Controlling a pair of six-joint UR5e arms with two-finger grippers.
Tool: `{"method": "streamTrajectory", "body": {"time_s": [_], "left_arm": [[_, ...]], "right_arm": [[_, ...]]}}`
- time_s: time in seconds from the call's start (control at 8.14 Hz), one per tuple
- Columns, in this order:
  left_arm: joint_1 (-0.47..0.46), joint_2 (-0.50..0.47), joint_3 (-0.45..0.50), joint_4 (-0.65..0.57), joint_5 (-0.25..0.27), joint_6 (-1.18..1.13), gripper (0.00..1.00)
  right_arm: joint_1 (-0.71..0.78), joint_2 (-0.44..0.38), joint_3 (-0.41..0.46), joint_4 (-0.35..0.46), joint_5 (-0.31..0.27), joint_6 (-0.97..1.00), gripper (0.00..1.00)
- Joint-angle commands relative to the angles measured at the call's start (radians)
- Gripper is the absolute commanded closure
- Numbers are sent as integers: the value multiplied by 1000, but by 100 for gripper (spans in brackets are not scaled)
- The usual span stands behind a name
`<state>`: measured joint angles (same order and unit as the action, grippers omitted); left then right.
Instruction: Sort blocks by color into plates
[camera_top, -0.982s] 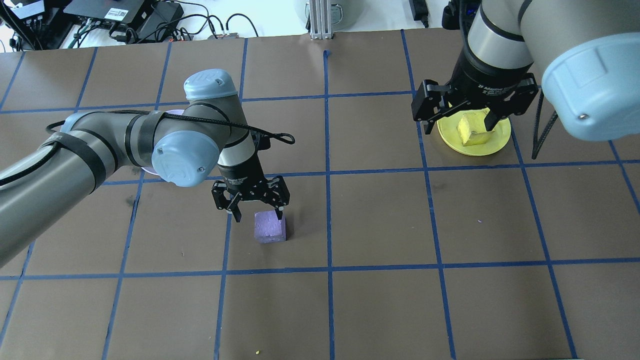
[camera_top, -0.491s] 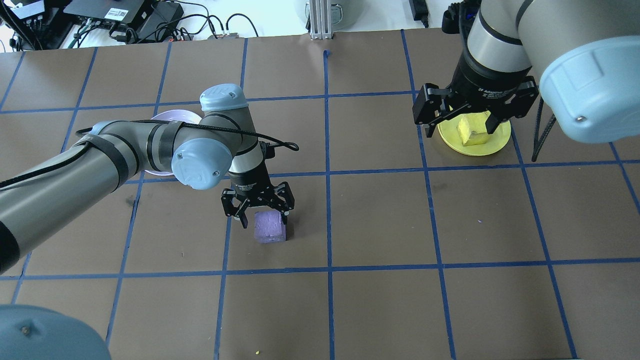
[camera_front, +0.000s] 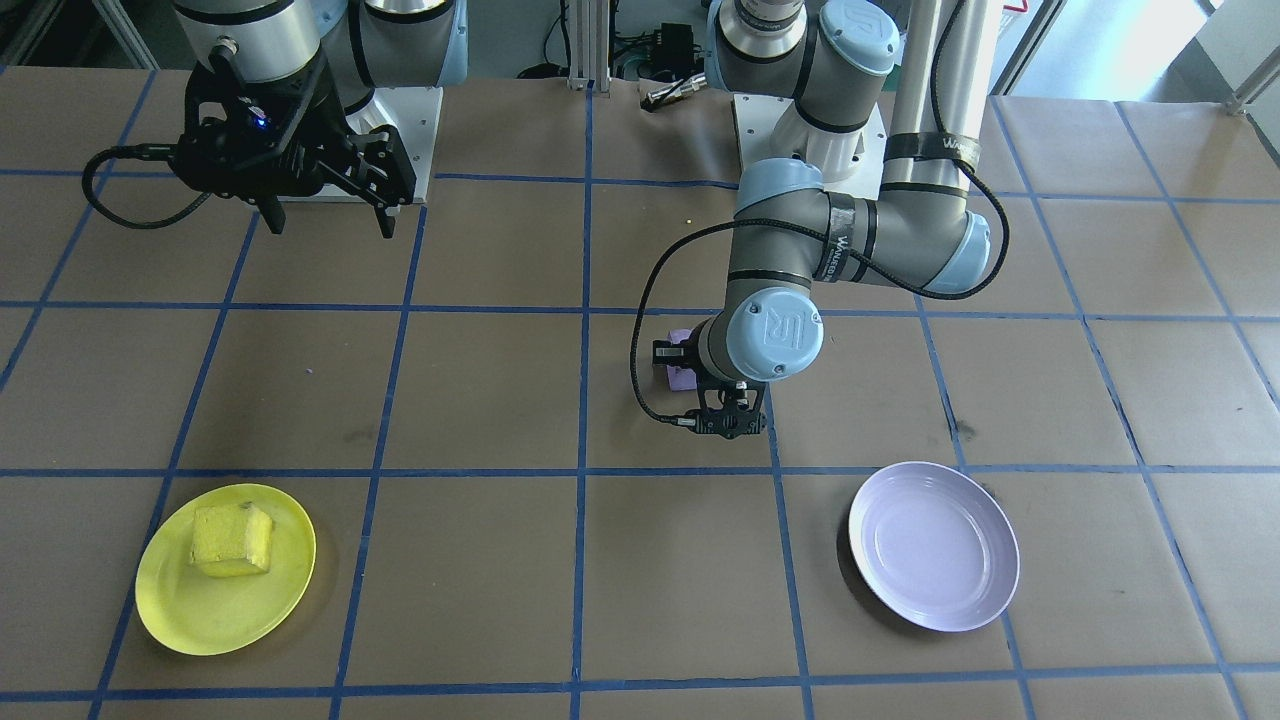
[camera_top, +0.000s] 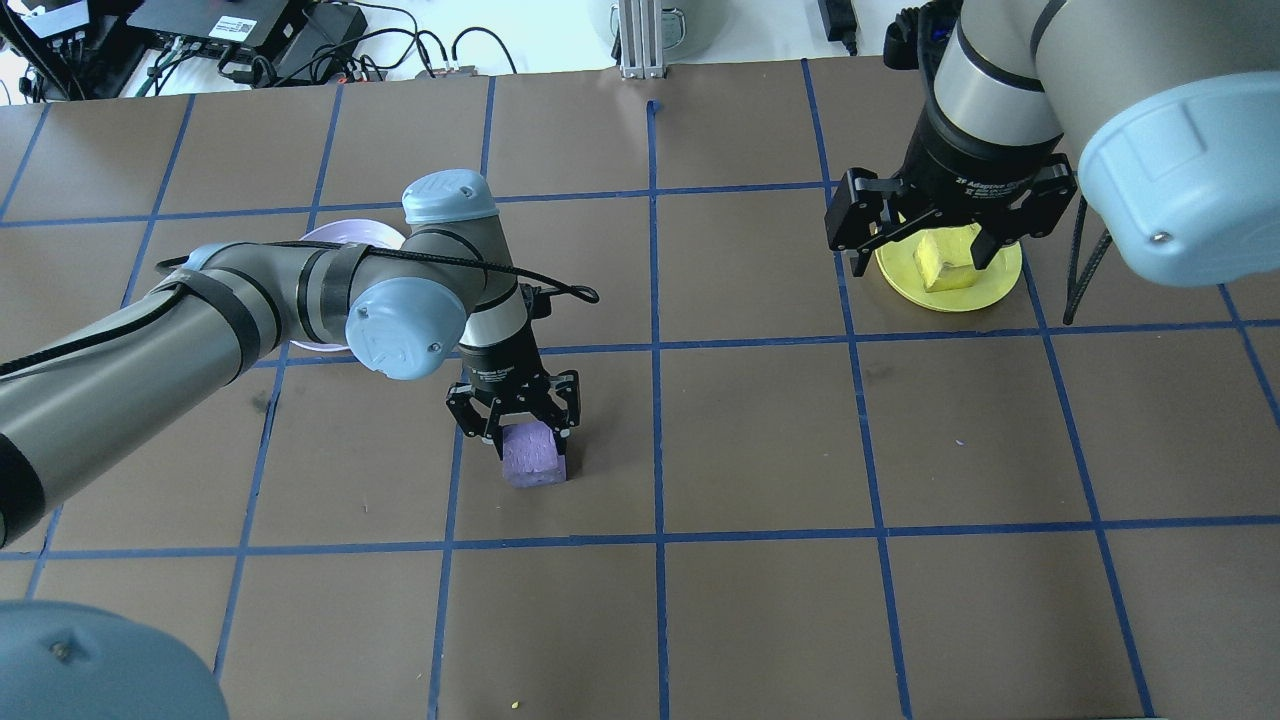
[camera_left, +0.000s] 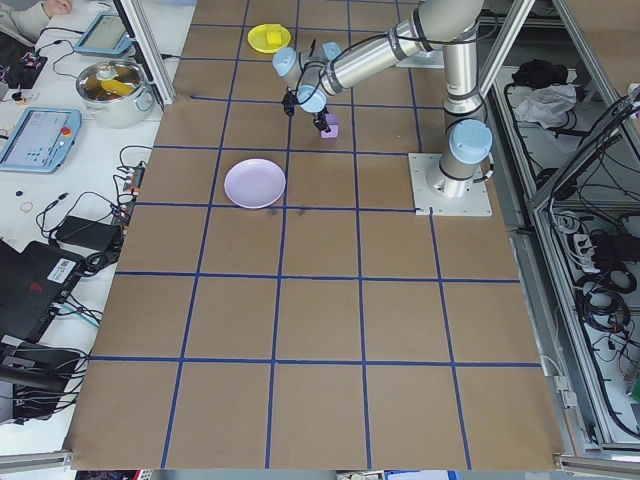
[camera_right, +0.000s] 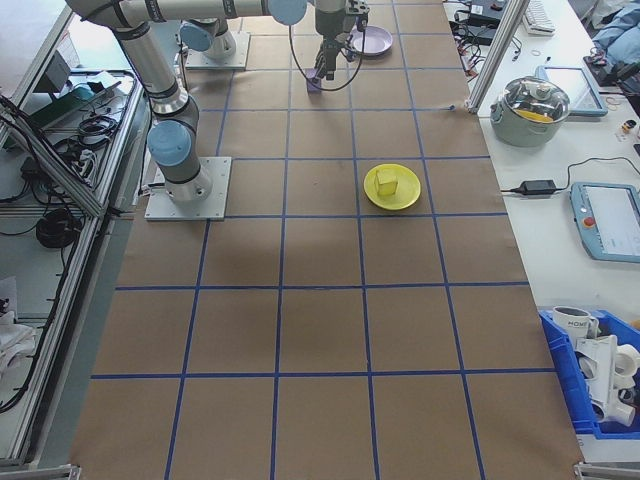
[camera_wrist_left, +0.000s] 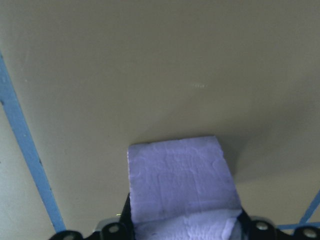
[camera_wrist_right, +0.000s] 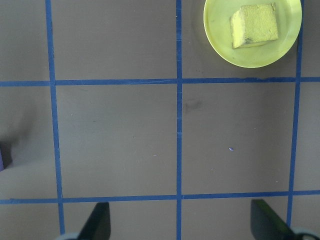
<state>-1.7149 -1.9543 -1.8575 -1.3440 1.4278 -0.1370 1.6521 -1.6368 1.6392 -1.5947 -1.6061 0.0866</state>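
Since a second ago we see our left gripper (camera_top: 525, 440) has come down and its fingers have drawn in against the purple block (camera_top: 533, 460), which sits on the table (camera_top: 760, 440). Behind the arm lies the lavender plate (camera_front: 934, 545). Our right gripper (camera_top: 920, 255) hangs with fingers spread wide high above the table, off to one side of the yellow plate (camera_top: 990, 285), where the yellow block (camera_top: 945, 262) rests
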Motion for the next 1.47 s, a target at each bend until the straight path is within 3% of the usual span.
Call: {"method": "streamTrajectory", "body": {"time_s": [0.0, 0.12, 0.37, 0.61, 0.98, 1.23, 1.35], "left_arm": [[0, 11, 8, -7, 8, -1, 100], [14, 34, 21, -15, 13, 13, 100], [46, 17, 189, -20, 115, 104, 100], [171, -12, 367, -104, 121, 231, 100], [331, -130, 458, -36, 118, 448, 100], [351, -196, 503, 8, 121, 474, 100], [359, -212, 506, 8, 149, 477, 100]], "right_arm": [[0, 0, 2, -1, 0, -1, 0], [0, 0, 2, -1, 0, -1, 0], [0, 0, 2, -1, 0, -1, 0], [0, 2, 2, -1, 2, -1, 0], [0, 2, 2, -1, 2, -1, 0], [0, 2, 2, -1, 2, -1, 0], [0, 2, 2, 1, 2, -1, 0]]}}
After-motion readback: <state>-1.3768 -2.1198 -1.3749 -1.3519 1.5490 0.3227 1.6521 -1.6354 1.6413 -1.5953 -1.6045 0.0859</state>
